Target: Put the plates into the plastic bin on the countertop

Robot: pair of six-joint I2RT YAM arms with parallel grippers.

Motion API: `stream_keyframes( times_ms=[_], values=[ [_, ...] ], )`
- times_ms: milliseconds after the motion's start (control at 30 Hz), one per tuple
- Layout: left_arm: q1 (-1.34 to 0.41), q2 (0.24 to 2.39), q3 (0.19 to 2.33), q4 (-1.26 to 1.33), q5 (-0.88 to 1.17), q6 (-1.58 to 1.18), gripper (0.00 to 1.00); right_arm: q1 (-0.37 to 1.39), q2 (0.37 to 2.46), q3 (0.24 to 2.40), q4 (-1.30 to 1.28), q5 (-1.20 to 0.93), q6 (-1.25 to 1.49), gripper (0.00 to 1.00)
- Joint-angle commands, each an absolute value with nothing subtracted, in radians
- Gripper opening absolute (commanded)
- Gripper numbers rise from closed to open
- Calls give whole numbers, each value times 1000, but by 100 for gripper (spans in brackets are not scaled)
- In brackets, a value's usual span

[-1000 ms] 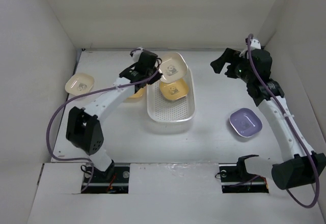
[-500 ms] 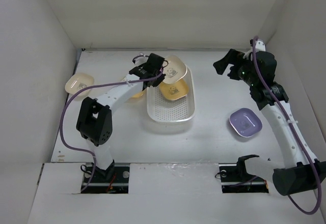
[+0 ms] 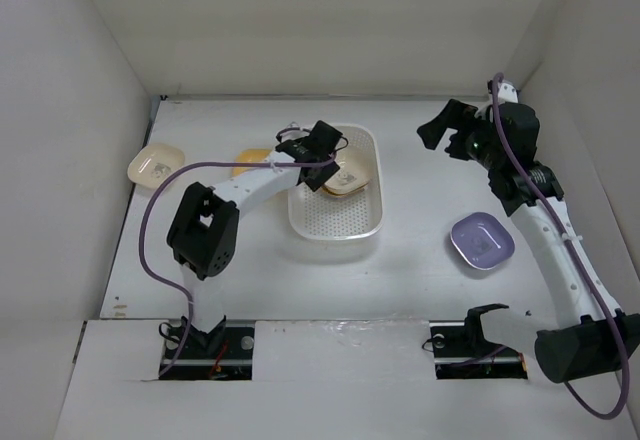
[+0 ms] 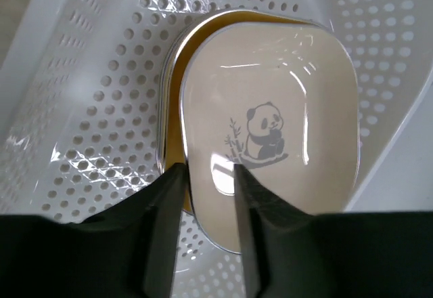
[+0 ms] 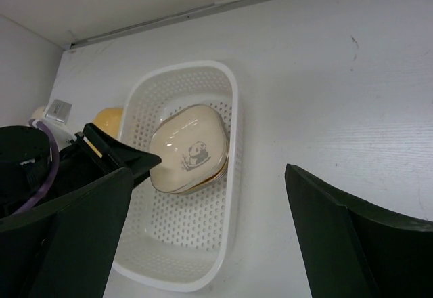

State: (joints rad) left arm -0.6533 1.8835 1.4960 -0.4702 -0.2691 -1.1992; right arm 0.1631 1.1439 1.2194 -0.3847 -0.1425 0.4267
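Tan plate and yellow plate: on the countertop, left of the plastic bin. Left gripper: fingers now slightly parted, gripping nothing. Cream panda plate: released, now lying in the bin atop a second yellow plate. Right gripper: wide apart, empty, unchanged. Lavender plate: countertop, right.

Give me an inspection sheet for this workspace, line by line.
Surface: white countertop, no spills seen.
Job's things: panda plate stacked on yellow plate inside bin; outside it, cream plate, second yellow plate, lavender plate.
Clutter: nothing seen.
Hands: left hand slightly open astride the panda plate's rim; right hand open, empty, above the countertop.
Cables: purple cable loops off each arm.
Surroundings: white walls on three sides.
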Motion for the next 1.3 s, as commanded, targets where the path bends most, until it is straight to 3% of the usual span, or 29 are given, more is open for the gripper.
stream_keyframes(
  times_ms=[0, 67, 100, 133, 233, 400, 633, 800, 1067, 1167, 1267],
  values=[
    [-647, 1822, 1479, -495, -321, -1243, 38, 155, 1138, 1223, -345, -160, 434, 100],
    [-647, 1787, 1479, -495, -331, -1233, 51, 155, 1138, 1223, -345, -160, 434, 100],
    [-659, 1773, 1479, -495, -350, -1233, 60, 155, 1138, 1223, -345, -160, 434, 100],
    [-660, 1760, 1502, -506, -363, -1223, 76, 155, 1138, 1223, -345, -146, 434, 100],
    [-704, 1706, 1563, -535, -434, -1186, 98, 155, 1138, 1198, -383, -65, 446, 100],
    [-655, 1661, 1669, -623, -525, -1071, 100, 86, 1115, 1051, -482, 149, 615, 100],
    [-297, 1603, 1543, -554, -381, -833, 100, -153, 1015, 691, -348, 67, 716, 100],
    [-82, 1695, 1580, -560, -210, -657, 100, -235, 1135, 621, -264, -27, 707, 98],
    [-69, 1766, 1637, -566, -161, -603, 100, -264, 1339, 647, -130, -60, 698, 92],
    [-69, 1766, 1623, -552, -140, -603, 100, -264, 1393, 676, -130, -69, 698, 84],
    [-69, 1755, 1603, -543, -127, -612, 100, -264, 1413, 686, -141, -69, 689, 63]
  ],
)
